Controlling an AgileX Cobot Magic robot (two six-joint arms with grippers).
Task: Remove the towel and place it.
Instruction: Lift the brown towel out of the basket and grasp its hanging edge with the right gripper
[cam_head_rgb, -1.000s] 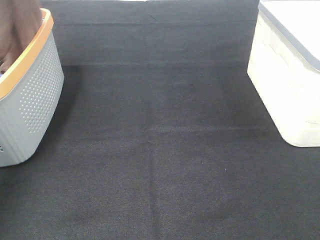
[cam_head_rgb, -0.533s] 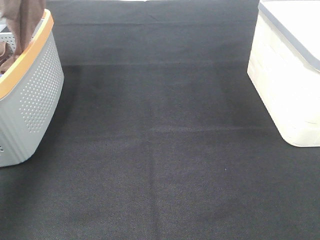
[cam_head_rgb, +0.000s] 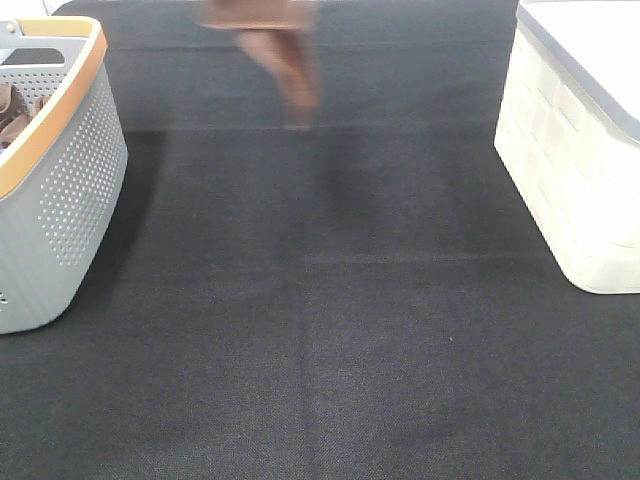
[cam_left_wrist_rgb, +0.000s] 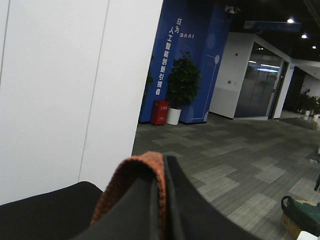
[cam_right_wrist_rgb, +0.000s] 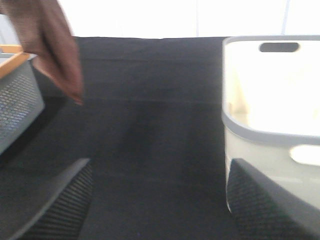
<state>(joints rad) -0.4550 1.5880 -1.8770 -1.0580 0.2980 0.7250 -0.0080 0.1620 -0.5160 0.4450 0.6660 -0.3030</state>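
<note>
Black cloth tabletop (cam_head_rgb: 330, 330); grey basket (cam_head_rgb: 70, 180) left, white bin (cam_head_rgb: 570, 180) right. Left wrist view alone shows left gripper (cam_left_wrist_rgb: 162, 200) pinching towel (cam_left_wrist_rgb: 132, 172), tiled lobby (cam_left_wrist_rgb: 240, 165) behind. Right gripper (cam_right_wrist_rgb: 160, 205): jaws apart.

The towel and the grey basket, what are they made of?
The towel looks like soft fuzzy cloth, probably microfibre: it hangs limp, and the left wrist view shows a nubby reddish-brown surface. The basket looks like matte grey moulded plastic, going by its stiff wall with neat rows of small holes. Its orange rim seems plastic too, though that is less certain.
</note>
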